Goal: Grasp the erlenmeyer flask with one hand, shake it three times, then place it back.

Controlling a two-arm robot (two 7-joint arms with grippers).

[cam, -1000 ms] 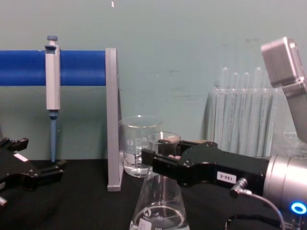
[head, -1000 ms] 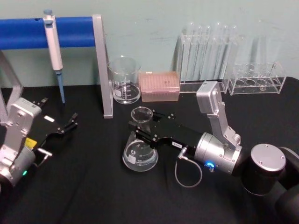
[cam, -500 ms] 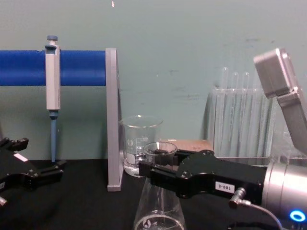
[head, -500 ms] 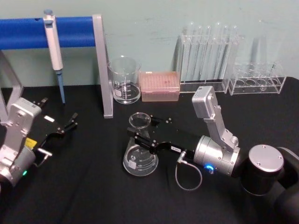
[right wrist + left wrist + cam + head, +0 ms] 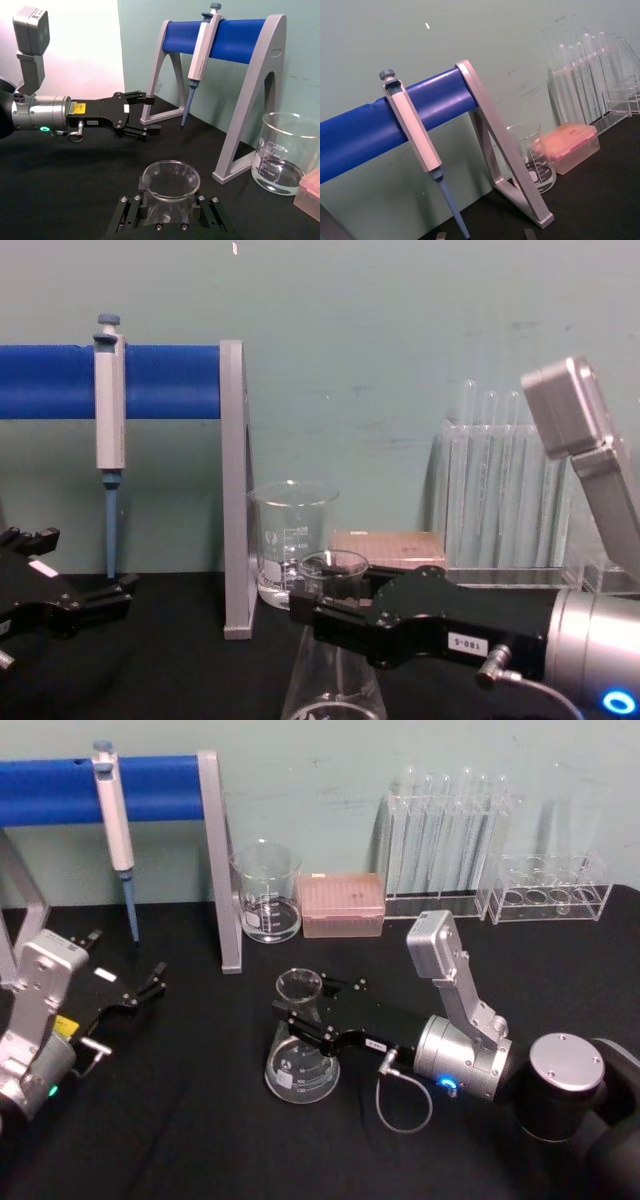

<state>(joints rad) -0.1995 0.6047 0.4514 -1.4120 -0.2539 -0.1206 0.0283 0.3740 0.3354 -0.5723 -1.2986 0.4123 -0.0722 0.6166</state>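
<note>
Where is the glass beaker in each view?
Head view: beaker at back, between stand leg and pink tip box.
Chest view: centre, behind right gripper holding erlenmeyer flask.
Left wrist view: between leg and box.
Right wrist view: beside the leg; left gripper idle by the far leg.
Shared landmark: stand leg.

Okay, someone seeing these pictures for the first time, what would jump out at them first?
The right gripper, reaching in from the right, shut on the neck of the erlenmeyer flask at mid-table. Next, the bright blue stand at the back left, with a pipette hanging on it. The left gripper sits open at the left.
</note>
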